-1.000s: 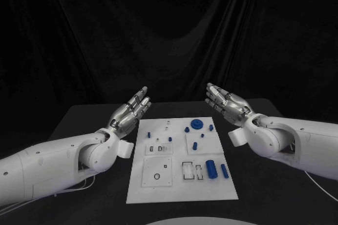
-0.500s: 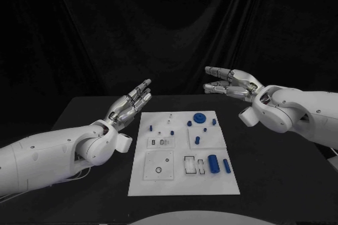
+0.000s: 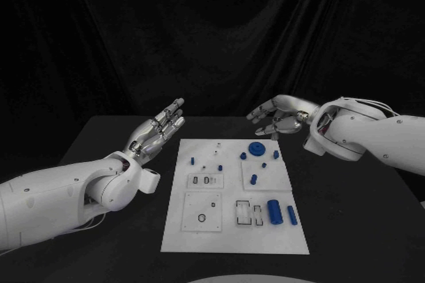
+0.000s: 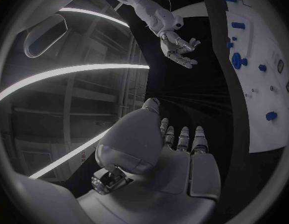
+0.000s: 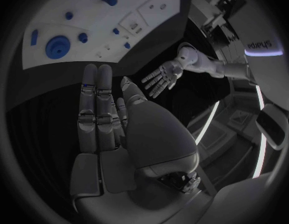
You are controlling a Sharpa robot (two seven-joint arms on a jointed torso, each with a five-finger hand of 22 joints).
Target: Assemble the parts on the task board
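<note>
The white task board (image 3: 234, 246) lies in the middle of the black table. It carries a round blue gear-like part (image 3: 255, 150), two blue cylinders (image 3: 274, 212) near its right edge and several small blue pieces. My left hand (image 3: 159, 128) hovers off the board's far left corner, fingers stretched out and apart, holding nothing. Over the board's far edge my right hand (image 3: 276, 116) hangs palm down with its fingers close together and partly closed, also empty. The left wrist view shows my left hand (image 4: 179, 144), the right hand (image 4: 179, 47) and the board (image 4: 263, 99). In the right wrist view are my right hand (image 5: 104, 119), the left hand (image 5: 160, 79) and the gear (image 5: 57, 47).
Bare black tabletop (image 3: 354, 221) runs along both long sides of the board, and a black curtain hangs behind. The white forearms reach in from either side, the left one (image 3: 71, 191) low beside the board's left edge.
The right hand has swung down, turned palm down and come in over the board's far edge. The left hand has stayed nearly where it was. The camera has shifted slightly.
</note>
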